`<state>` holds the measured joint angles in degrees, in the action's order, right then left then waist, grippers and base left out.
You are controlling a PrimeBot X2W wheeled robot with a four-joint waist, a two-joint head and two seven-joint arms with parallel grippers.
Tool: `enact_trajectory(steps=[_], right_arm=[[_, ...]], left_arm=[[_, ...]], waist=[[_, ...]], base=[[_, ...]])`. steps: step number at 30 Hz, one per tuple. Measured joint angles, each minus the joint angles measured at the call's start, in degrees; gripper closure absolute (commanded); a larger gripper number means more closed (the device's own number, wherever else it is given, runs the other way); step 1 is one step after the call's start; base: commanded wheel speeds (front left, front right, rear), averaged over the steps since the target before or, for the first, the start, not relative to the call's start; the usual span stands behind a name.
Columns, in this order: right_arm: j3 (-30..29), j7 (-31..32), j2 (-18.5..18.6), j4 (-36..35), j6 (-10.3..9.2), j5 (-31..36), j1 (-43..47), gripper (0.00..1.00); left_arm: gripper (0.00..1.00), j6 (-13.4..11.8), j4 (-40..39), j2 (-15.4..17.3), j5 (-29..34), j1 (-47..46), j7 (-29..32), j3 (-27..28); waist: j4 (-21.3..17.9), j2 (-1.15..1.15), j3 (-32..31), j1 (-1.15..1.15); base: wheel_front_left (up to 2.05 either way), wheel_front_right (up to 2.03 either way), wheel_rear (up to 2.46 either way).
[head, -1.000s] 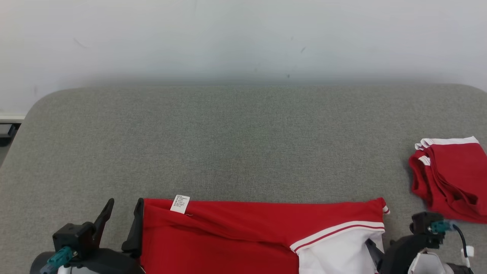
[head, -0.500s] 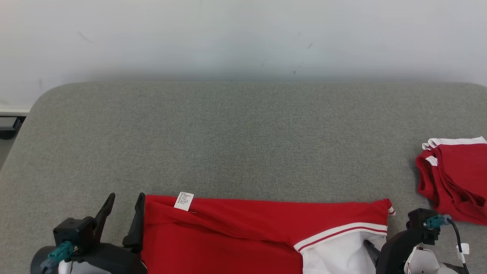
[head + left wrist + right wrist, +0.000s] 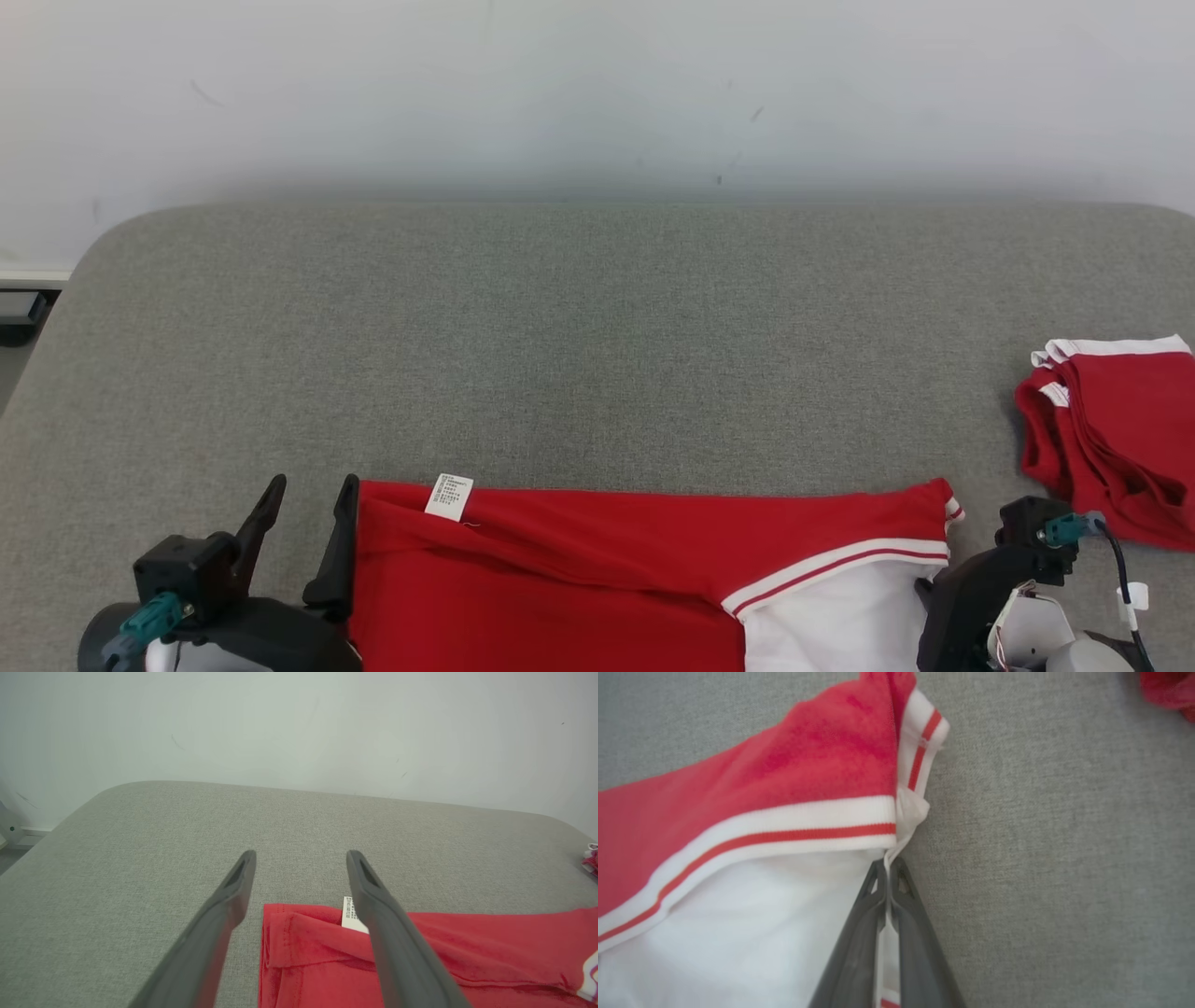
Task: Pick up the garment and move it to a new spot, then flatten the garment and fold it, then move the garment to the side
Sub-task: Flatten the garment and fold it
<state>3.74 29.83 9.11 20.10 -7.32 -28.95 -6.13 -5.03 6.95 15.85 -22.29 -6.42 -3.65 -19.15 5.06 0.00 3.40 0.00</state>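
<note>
Red-and-white garment lying on grey padded table | right gripper fingers pinched on its white edge | left gripper fingers spread wide beside its left corner

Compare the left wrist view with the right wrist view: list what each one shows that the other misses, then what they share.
Left wrist view: the left gripper open at the garment's left corner, the white label, and the wall. Right wrist view: the right gripper shut on the garment's white edge, just below the striped trim. Shared: the red garment, the grey table and a bit of the second red garment.
</note>
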Motion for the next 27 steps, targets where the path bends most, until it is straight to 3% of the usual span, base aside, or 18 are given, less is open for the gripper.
enact_trajectory(steps=[8, 22, 27], right_arm=[[-0.4, 0.96, 2.52, -5.59, 0.01, 1.14, -0.03, 1.0], [-12.16, 6.65, 9.35, -15.29, 0.0, 5.16, 1.13, 1.0], [-12.55, 9.99, 10.15, -19.68, 0.0, 6.87, 1.01, 1.0]], left_arm=[[0.0, -0.01, 1.02, 0.04, -0.01, 0.11, -0.19, 0.08], [0.0, 0.01, 1.22, -0.01, -0.09, 2.36, -0.44, -0.65], [0.0, 0.01, 1.16, 0.0, -0.09, 2.43, -0.44, -0.73]], waist=[[-0.35, 0.0, -0.95, 0.0], [-1.18, 0.0, -3.62, 0.0], [-1.01, 0.0, -3.95, 0.0]], base=[[0.0, 0.0, 0.0], [0.0, 0.0, 0.0], [0.0, 0.0, 0.0]])
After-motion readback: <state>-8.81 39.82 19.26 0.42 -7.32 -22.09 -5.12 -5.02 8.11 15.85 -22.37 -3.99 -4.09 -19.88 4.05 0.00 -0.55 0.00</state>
